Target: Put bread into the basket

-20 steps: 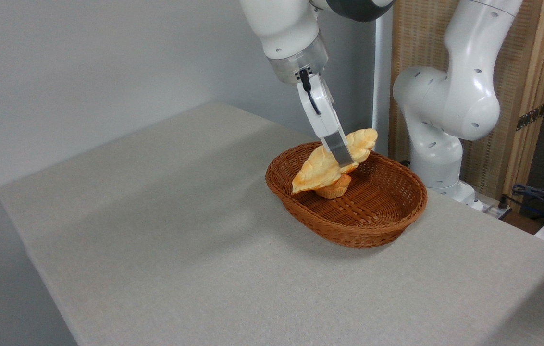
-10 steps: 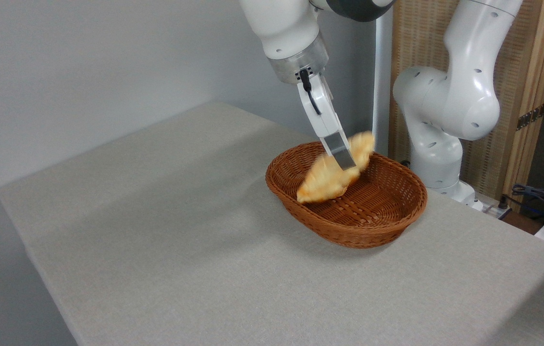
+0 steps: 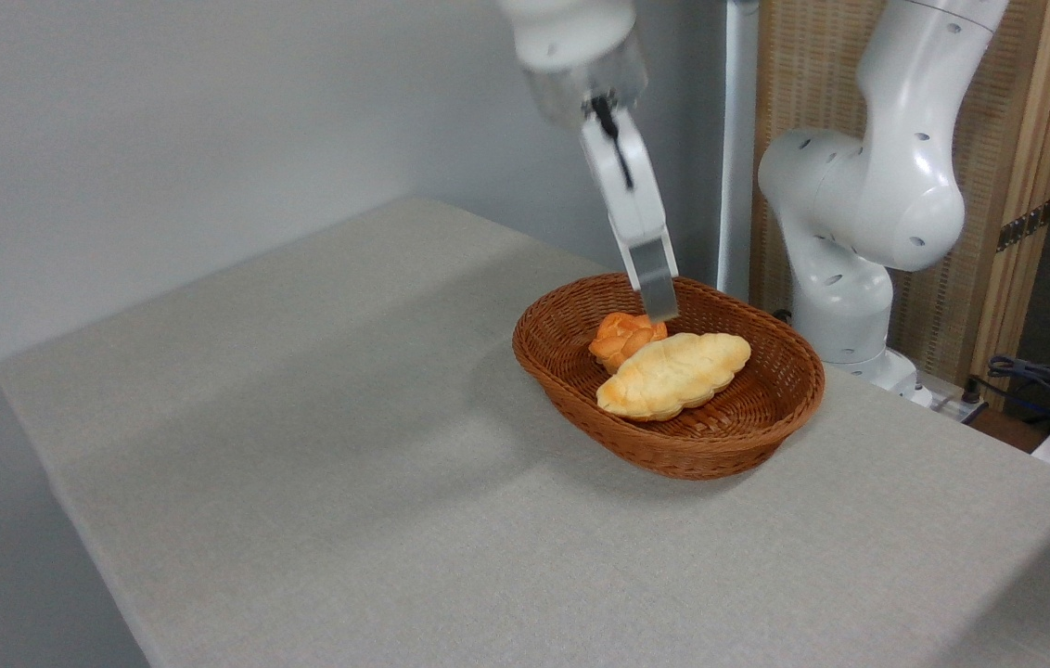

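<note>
The bread [image 3: 673, 374] lies flat in the wicker basket [image 3: 748, 436], right beside a small orange bun [image 3: 622, 336]. The tool [image 3: 658, 301] hangs above them holding nothing; can't tell if it's spread or pressed together.

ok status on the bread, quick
Pincer empty, above the basket's far rim; open or shut unclear. Bread lying flat inside, beside the orange bun. Nothing in the way.

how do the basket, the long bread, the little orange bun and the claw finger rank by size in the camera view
1. basket
2. bread
3. and 4. orange bun and claw finger: unsure. The bun is partly hidden behind the bread; the finger is narrow but long.
</note>
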Robot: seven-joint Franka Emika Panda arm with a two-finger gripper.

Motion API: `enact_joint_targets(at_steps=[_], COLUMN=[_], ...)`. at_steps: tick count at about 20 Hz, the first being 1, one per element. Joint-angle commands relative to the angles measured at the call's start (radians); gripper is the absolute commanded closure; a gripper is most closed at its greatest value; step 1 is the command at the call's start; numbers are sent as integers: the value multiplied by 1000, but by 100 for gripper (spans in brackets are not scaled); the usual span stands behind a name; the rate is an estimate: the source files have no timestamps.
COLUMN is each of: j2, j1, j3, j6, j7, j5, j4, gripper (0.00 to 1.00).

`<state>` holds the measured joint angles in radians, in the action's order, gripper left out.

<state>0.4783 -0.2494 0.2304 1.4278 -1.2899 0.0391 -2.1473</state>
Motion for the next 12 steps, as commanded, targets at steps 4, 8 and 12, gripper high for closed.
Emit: enact_joint_targets(at_steps=[4, 8, 12], j2=[-273, -313, -397], j1=[54, 117, 117], j3=[-5, -69, -118], j6=[23, 132, 166], j7=[156, 269, 417], j5=[-123, -159, -148], j4=[404, 429, 510], gripper=[0, 0, 0])
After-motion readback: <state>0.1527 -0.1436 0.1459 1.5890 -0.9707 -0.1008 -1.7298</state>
